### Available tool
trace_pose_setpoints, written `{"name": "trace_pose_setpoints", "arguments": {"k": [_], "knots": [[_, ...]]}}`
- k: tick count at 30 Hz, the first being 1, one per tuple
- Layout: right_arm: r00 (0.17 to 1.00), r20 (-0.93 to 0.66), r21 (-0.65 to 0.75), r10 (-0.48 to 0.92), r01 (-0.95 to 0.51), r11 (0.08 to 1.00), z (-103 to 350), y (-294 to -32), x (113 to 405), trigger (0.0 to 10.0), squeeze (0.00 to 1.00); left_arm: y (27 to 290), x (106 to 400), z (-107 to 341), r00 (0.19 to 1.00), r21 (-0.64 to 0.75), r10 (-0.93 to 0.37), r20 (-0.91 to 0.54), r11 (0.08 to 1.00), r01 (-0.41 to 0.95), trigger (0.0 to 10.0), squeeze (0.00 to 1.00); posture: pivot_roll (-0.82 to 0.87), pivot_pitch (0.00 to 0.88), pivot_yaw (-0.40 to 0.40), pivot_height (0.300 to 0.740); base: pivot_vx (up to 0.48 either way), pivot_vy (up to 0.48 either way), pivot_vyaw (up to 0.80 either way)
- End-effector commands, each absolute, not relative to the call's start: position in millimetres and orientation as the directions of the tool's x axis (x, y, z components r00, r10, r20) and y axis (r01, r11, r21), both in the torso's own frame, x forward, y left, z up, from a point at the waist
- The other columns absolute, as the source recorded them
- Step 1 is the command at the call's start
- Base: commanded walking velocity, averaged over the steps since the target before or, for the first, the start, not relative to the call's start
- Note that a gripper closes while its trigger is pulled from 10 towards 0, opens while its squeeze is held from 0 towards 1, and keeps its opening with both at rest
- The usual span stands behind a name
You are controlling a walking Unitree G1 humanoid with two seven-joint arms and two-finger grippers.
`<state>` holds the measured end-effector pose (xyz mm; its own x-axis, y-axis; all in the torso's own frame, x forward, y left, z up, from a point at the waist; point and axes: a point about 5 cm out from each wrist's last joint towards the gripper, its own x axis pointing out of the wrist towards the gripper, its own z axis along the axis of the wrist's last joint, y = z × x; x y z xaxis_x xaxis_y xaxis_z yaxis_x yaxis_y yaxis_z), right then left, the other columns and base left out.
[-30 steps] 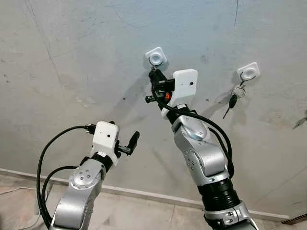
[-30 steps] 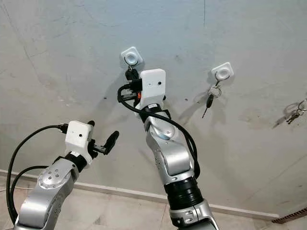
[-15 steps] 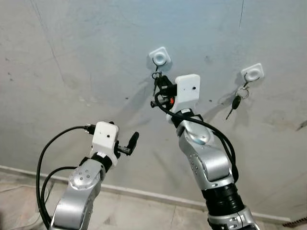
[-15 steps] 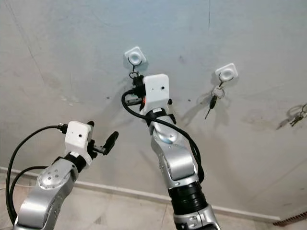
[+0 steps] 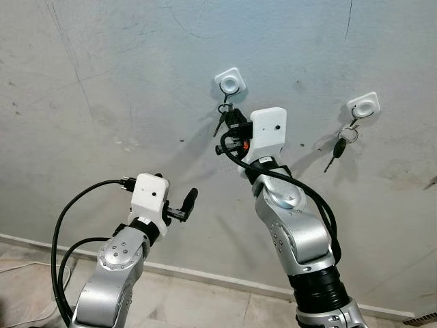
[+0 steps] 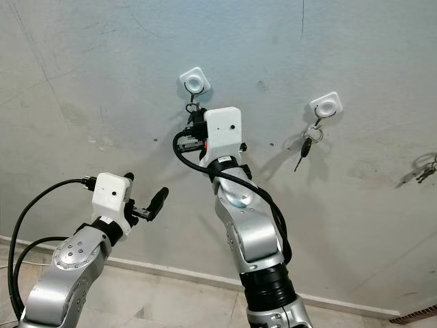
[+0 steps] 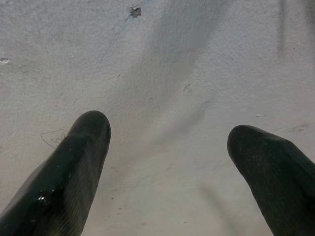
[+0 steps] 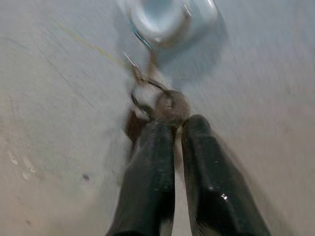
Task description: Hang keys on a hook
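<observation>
The keys [image 8: 165,105] hang on a thin ring from the white hook [image 5: 230,82] on the grey wall [image 5: 102,82]. The right pincer [image 8: 177,129] is just under this hook, its two black fingers [image 8: 152,162] close together and pinching the round key head. The picture from that wrist is blurry. The white camera box on the right arm [image 5: 300,239] hides part of the keys from the head camera.

To the right of this hook is a second white hook [image 5: 362,104] with another bunch of keys [image 5: 337,143] hanging from it. More keys [image 6: 425,171] hang farther right.

The left pincer [image 7: 167,147] is lower and to the left of the first hook, wide apart, holding nothing, and points at the bare wall. The wall is rough with thin cracks. A pale strip and the floor [image 5: 177,301] are at the bottom.
</observation>
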<state>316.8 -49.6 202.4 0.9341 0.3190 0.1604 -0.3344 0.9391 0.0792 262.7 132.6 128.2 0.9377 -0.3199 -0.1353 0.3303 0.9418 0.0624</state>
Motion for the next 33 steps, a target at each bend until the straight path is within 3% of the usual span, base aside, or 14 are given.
{"name": "trace_pose_setpoints", "arguments": {"k": [1,11,20,33], "knots": [[0.944,0.130,0.104,0.303,-0.316,0.943,196,-56,318,10.0,1.00,131,262,131,0.937,0.062,-0.324,-0.130,0.941,0.334,10.0,0.00,0.22,0.051,-0.068,0.740,0.000,0.000,0.00],[0.938,0.157,0.111,0.308,-0.327,0.938,197,-61,313,10.0,1.00,132,263,132,0.939,0.061,-0.321,-0.125,0.942,0.330,10.0,0.00,0.22,0.054,-0.072,0.740,0.000,0.000,0.00],[0.957,0.089,0.035,0.275,-0.279,0.960,166,-92,298,10.0,1.00,125,266,149,0.935,0.084,-0.350,-0.055,0.932,0.354,10.0,0.00,0.21,0.049,-0.067,0.740,0.000,0.000,0.00],[0.954,0.037,-0.048,0.298,-0.296,0.954,143,-113,270,10.0,1.00,117,274,170,0.924,0.082,-0.383,0.014,0.921,0.380,10.0,0.00,0.21,0.036,-0.051,0.740,0.000,0.000,0.00]]}}
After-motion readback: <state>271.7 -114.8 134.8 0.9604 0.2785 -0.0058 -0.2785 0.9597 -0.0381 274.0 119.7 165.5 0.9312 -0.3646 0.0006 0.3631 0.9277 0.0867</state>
